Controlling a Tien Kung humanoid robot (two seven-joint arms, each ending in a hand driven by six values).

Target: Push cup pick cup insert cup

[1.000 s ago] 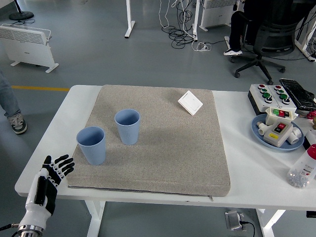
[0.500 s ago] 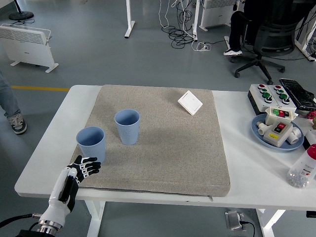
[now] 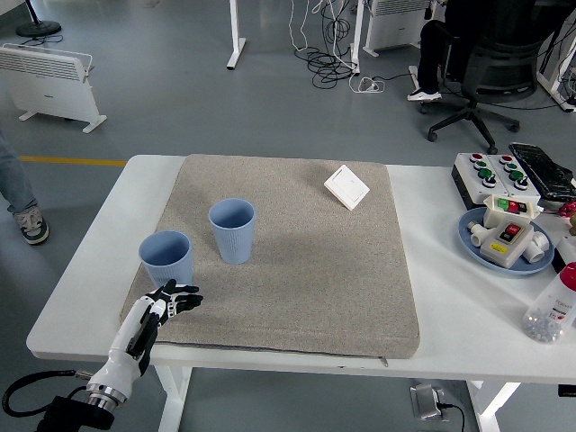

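Observation:
Two blue ribbed cups stand upright on the grey mat (image 3: 297,270). One cup (image 3: 166,259) is at the mat's left edge, the other cup (image 3: 232,230) a little farther back and to the right. My left hand (image 3: 166,301) reaches in from the lower left, fingers spread and holding nothing, just in front of the left cup and hiding its base, apart from it. My right arm does not show.
A white square switch plate (image 3: 346,186) lies at the mat's far right. On the table's right are a button box (image 3: 495,174), a blue dish of parts (image 3: 506,236) and a bottle (image 3: 552,309). A person sits on an office chair (image 3: 481,63) beyond the table.
My left hand has moved right and forward from the table's left edge onto the mat's front left corner, coming close in front of the left cup. The cups have not moved.

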